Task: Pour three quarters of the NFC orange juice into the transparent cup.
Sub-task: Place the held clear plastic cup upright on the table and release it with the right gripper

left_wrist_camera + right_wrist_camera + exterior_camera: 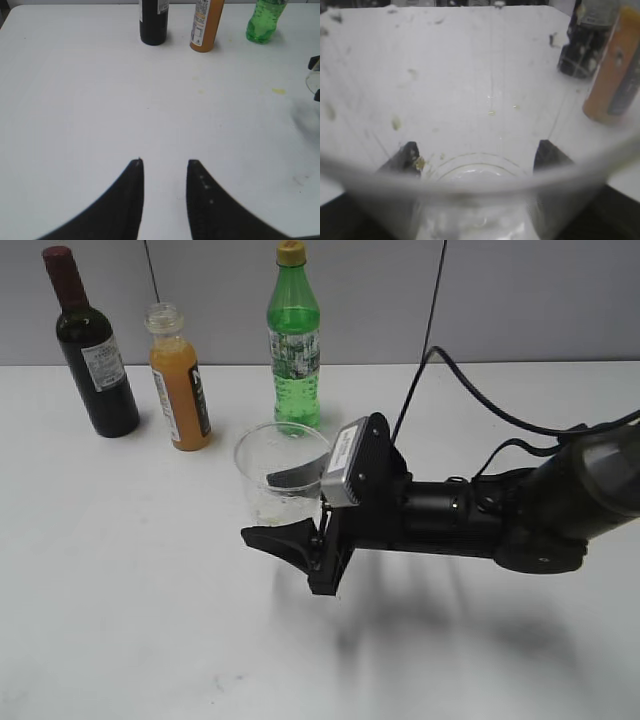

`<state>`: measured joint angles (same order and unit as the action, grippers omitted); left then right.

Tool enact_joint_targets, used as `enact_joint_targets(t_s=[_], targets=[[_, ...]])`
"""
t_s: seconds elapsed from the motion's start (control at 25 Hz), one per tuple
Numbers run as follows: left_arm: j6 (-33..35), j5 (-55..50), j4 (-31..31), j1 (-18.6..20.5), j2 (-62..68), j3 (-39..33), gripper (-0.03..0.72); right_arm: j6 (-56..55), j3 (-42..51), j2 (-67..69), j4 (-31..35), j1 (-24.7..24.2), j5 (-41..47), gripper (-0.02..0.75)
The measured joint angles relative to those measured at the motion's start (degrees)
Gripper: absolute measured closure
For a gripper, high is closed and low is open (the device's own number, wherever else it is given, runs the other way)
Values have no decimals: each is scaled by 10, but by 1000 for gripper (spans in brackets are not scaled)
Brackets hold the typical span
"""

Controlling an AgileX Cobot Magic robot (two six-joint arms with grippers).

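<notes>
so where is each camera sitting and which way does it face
Exterior: raised at the table's front, slanting down at the wine bottle, NFC orange juice, green bottle and transparent cup; right arm and right pincer show.
Left wrist: low over bare table, facing the bottles; left pincer open, empty.
Right wrist: pressed against the cup, fingers either side.
All three share the juice.

Transparent cup (480, 200) blurred; wine bottle (153, 22) top cropped.

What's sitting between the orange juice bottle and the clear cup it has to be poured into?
Nothing visible. Only bare table separates the orange juice bottle from the clear cup; the green bottle stands behind the cup.
</notes>
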<state>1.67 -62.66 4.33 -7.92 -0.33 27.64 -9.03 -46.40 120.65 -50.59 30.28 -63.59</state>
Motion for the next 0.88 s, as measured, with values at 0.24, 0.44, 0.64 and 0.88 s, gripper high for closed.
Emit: enact_joint_targets(t_s=[0.24, 0.44, 0.64, 0.88], targets=[[0, 0, 0, 0, 0, 0, 449, -27, -38, 50, -2, 3, 12, 211], [0, 0, 0, 0, 0, 0, 449, -38, -63, 65, -42, 3, 45, 211], [0, 0, 0, 0, 0, 0, 449, -42, -78, 66, -95, 3, 128, 211], [0, 0, 0, 0, 0, 0, 449, -48, -79, 67, -115, 3, 145, 211]])
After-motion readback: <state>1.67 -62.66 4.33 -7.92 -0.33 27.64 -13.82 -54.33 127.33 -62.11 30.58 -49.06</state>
